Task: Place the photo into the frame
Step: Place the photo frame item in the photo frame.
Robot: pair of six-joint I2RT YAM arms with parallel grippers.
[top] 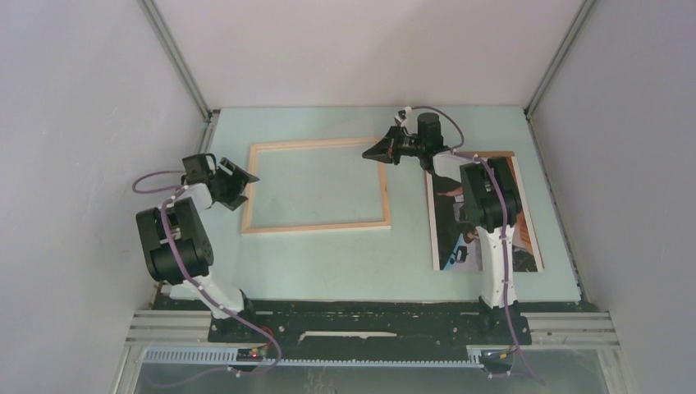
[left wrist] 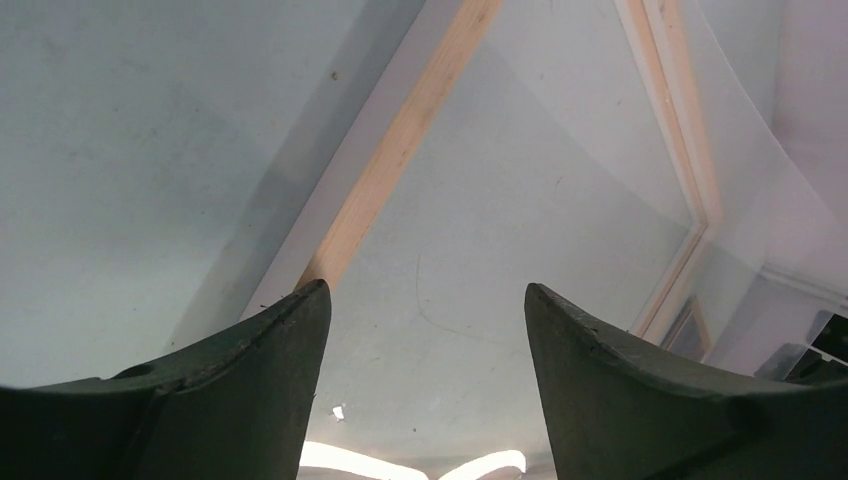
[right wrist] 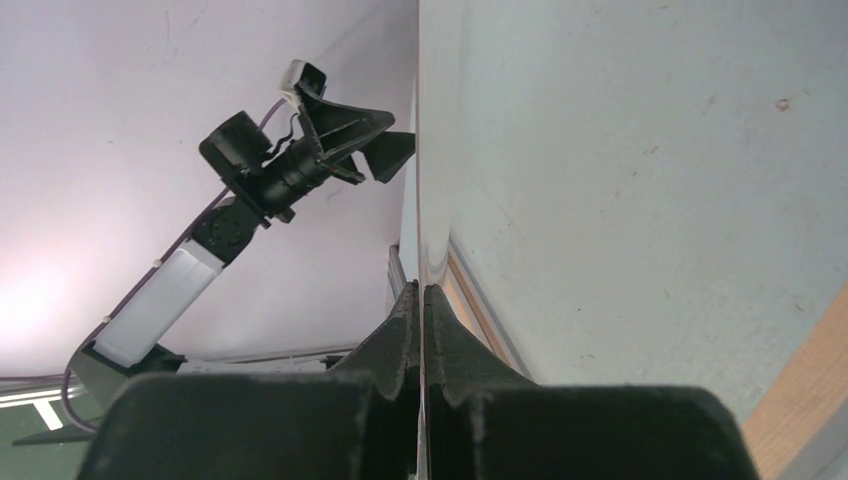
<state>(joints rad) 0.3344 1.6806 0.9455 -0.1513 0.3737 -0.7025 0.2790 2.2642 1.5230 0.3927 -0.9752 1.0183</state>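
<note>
The frame (top: 316, 227), a pale wood rectangle, lies flat at mid table. The photo (top: 445, 234), dark and glossy, lies face up to its right, partly hidden under the right arm. My left gripper (top: 244, 190) hovers open at the frame's left bar. In the left wrist view its jaws (left wrist: 425, 290) stand wide and empty over the wood bar (left wrist: 400, 140). My right gripper (top: 371, 153) is at the frame's far right corner. Its jaws (right wrist: 421, 288) are shut on a thin clear sheet (right wrist: 420, 150), seen edge-on. That sheet's faint curved edge (left wrist: 600, 150) shows over the frame.
White walls with metal corner posts (top: 176, 57) close in the pale green table (top: 328, 263). The arms' black base rail (top: 369, 320) runs along the near edge. The left arm (right wrist: 260, 170) shows in the right wrist view, against the wall.
</note>
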